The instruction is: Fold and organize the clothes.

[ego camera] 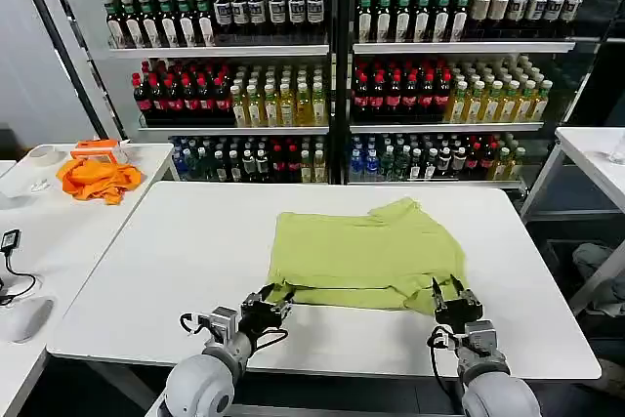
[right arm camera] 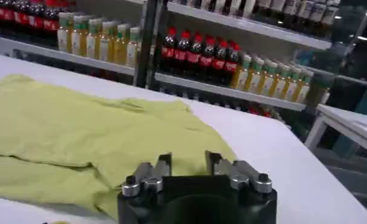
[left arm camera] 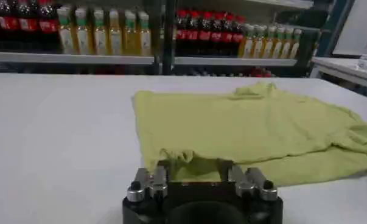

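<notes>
Head view, T-shirt (ego camera: pixel 366 256): light yellow-green, lying partly folded on the white bench (ego camera: pixel 176 271), about midway front to back, one sleeve bunched at the far right corner.
Head view, left gripper (ego camera: pixel 273 302): at the shirt's near left corner, jaws parted around the hem.
Head view, right gripper (ego camera: pixel 447 290): at the near right corner, jaws spread over the cloth edge.
Head view, surroundings: orange cloth (ego camera: pixel 98 179) on a side bench to the left; bottle shelves (ego camera: pixel 332 56) behind.
Left wrist view, left gripper (left arm camera: pixel 195 167): jaws open, a fold of T-shirt (left arm camera: pixel 250 128) between them; it is not gripped.
Right wrist view, right gripper (right arm camera: pixel 188 163): jaws open, hovering above the T-shirt (right arm camera: pixel 80 131) edge, holding nothing.
</notes>
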Motion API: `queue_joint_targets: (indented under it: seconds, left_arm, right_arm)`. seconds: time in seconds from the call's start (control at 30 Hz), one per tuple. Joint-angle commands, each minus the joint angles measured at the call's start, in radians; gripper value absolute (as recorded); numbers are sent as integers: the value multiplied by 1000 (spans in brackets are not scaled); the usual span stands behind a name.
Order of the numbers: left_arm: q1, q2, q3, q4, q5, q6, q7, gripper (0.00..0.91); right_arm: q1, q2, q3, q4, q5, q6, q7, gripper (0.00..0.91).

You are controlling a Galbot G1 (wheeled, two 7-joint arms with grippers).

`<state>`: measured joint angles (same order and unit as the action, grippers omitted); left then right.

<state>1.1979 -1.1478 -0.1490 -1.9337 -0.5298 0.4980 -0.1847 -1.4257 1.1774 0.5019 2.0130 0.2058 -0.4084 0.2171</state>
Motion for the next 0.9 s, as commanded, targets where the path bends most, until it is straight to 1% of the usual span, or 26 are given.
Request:
queue_joint_targets:
  seconds: [0.03, 0.2, 0.23, 0.27, 0.3, 0.33, 0.37, 0.4, 0.43, 0.5, 0.7, 0.87, 0.9]
  left_arm:
    - [27, -2, -19, 12, 3, -2, -3, 907]
    - [12, -13, -18, 40, 9, -3, -13, 907]
    - [8, -16, -16, 45, 8, -3, -14, 766]
    - [6, -17, -15, 47, 8, -3, -14, 161]
    - [3, -20, -14, 50, 8, -4, -16, 20]
    - [1, -23, -11, 53, 8, -6, -18, 20]
    - [0, -23, -8, 57, 9, -19, -19, 20]
    - [-1, -23, -5, 59, 10, -31, -20, 20]
    - [-2, -24, -2, 63, 16, -38, -20, 20]
    - [-5, -24, 1, 67, 14, -41, -19, 20]
    - [-17, -23, 8, 81, 14, -39, -16, 10]
    - [-18, -28, 11, 95, 11, -41, -12, 20]
    - [-17, -28, 10, 95, 9, -42, -11, 10]
  right_arm:
    - [-63, 3, 61, 20, 35, 0, 3, 907]
    - [-65, 10, 71, -20, 85, -39, 19, 907]
    - [-63, 11, 72, -29, 108, -49, 22, 907]
    - [-61, 12, 72, -40, 127, -57, 24, 907]
    - [-59, 13, 70, -47, 136, -61, 25, 907]
    - [-56, 13, 66, -59, 145, -61, 25, 826]
    - [-53, 14, 62, -64, 147, -61, 26, 494]
    - [-52, 15, 61, -66, 148, -61, 26, 232]
    - [-48, 16, 52, -73, 157, -60, 27, 141]
    - [-40, 18, 43, -81, 159, -56, 29, 0]
    - [-31, 22, 37, -89, 160, -41, 32, 0]
    - [-33, 25, 35, -90, 156, -33, 32, 0]
    - [-33, 26, 35, -88, 156, -33, 32, 0]
